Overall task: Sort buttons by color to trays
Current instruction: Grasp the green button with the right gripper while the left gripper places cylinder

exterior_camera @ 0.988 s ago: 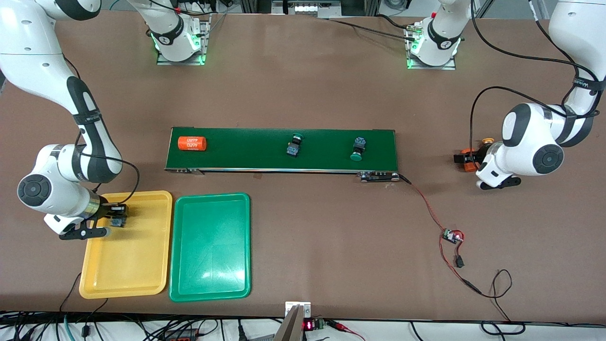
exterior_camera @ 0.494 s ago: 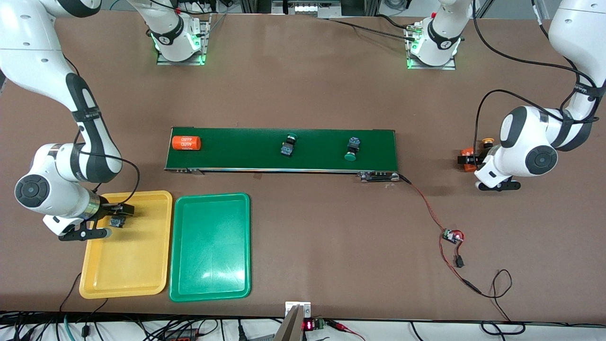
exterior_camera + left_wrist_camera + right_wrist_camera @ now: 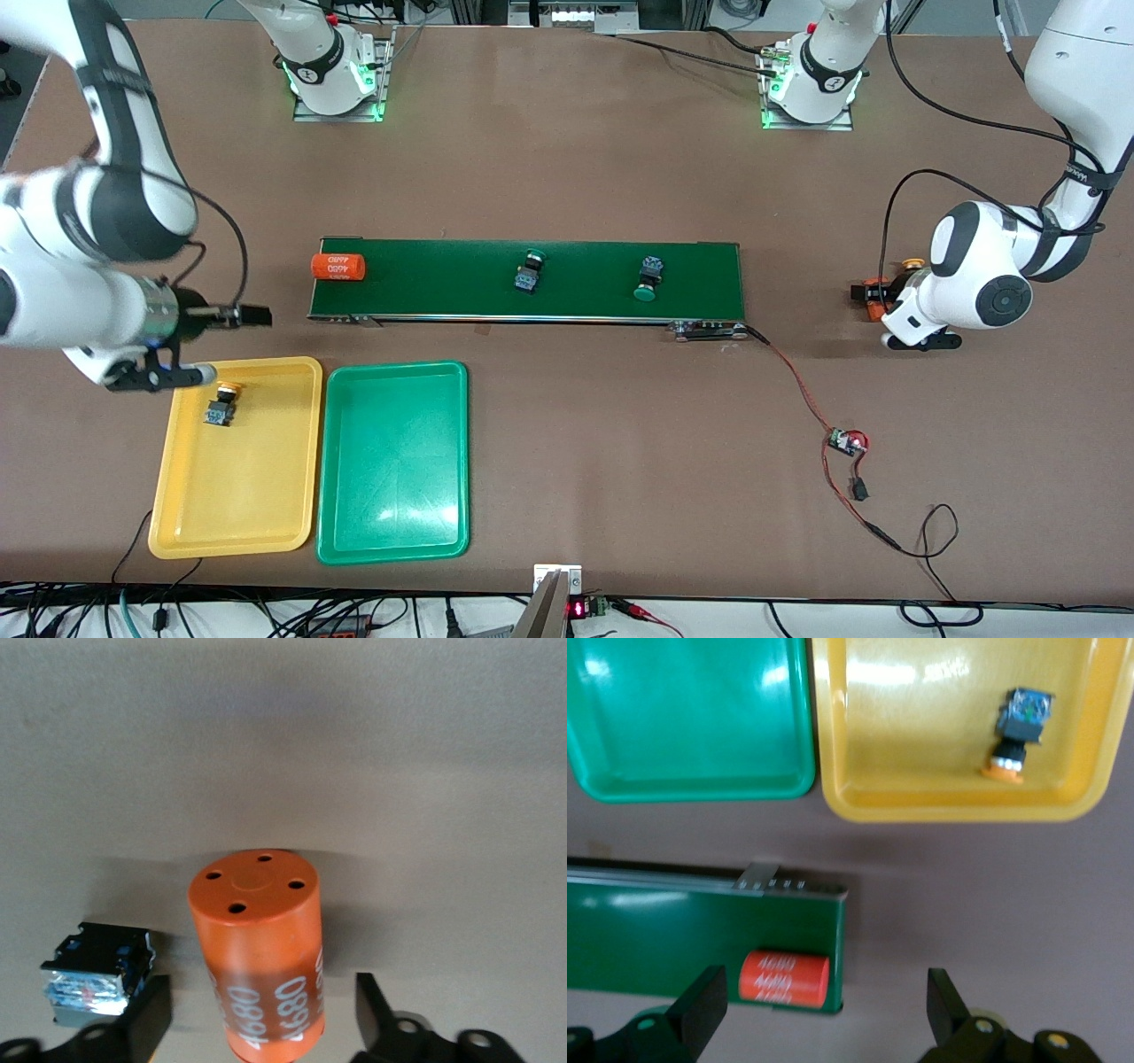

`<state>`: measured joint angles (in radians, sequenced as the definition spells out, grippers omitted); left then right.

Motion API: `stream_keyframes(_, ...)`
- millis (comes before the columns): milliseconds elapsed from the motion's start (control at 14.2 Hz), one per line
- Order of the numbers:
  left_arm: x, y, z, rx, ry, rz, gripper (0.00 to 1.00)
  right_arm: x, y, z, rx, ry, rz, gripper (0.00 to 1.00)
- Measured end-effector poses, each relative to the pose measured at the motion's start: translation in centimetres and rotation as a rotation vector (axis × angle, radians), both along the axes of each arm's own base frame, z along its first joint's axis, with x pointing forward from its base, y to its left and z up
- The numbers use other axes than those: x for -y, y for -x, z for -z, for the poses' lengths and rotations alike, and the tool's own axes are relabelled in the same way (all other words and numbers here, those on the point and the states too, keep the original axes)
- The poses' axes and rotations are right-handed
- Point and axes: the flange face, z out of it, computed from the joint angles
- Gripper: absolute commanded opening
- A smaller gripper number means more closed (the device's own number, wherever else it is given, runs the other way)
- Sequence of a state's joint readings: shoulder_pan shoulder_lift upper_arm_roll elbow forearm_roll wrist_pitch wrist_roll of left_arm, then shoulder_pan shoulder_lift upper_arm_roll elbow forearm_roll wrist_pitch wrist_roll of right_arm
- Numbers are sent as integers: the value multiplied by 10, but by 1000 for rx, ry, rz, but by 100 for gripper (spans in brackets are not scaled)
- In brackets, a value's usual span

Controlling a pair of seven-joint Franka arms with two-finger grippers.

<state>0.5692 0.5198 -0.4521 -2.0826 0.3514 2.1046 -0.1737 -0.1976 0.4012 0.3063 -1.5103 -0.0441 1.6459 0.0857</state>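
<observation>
Front view, lower corner of the frame at the right arm's end: yellow tray and green tray lay side by side, rims nearly touching. One yellow-capped button lay on its side in the yellow tray, near the rim closest to the belt. The green tray held nothing.

Middle of the frame: the belt carried two green-capped buttons, one about mid-belt, the other closer to the left arm's end, well apart. An orange cylinder lay on its side at the belt's right-arm end, overhanging the edge.

Right gripper hung over bare table between the yellow tray and the belt end. In the right wrist view we saw its fingers spread wide with nothing between them.

Left gripper sat low at the table past the belt's left-arm end. In the left wrist view, a second cylinder stood upright between its fingers; a gap showed on each side, so we noted it as open around the cylinder, not gripping. The fourth button lay on the table just beside one finger; its orange cap showed in the front view.
</observation>
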Motion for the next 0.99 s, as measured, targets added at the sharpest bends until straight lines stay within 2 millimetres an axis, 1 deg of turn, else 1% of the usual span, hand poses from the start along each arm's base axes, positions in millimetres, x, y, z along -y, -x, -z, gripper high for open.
stream_keyframes(71,0,1,0,-3,0,0,0,-9,11,-14,1,8,9,100)
stream_keyframes(212,1,-1,-6,0,-5,4,0,-36,36,-28,2,32,0,100)
stream_keyframes(353,11,-10,-25,34,-3,46,0,-57,67,-37,-1,63,-25,100)
stream_keyframes(494,37,-22,-54,81,43,223,0,-73,99,-45,4,72,-43,100)
stream_keyframes(565,55,-27,-68,102,72,338,0,-83,114,-47,11,51,-39,100)
stream_keyframes(635,80,-33,-83,125,92,442,0,-93,130,-45,28,27,-25,100)
stream_keyframes(706,111,-35,-97,147,103,522,0,-101,144,-38,53,18,-13,100)
stream_keyframes(776,147,-33,-110,167,112,598,0,-110,158,-27,77,20,-1,100)
stream_keyframes(917,218,-21,-130,197,125,729,0,-134,179,-2,112,39,42,100)
stream_keyframes(988,248,-12,-136,204,131,784,0,-147,187,11,126,42,62,100)
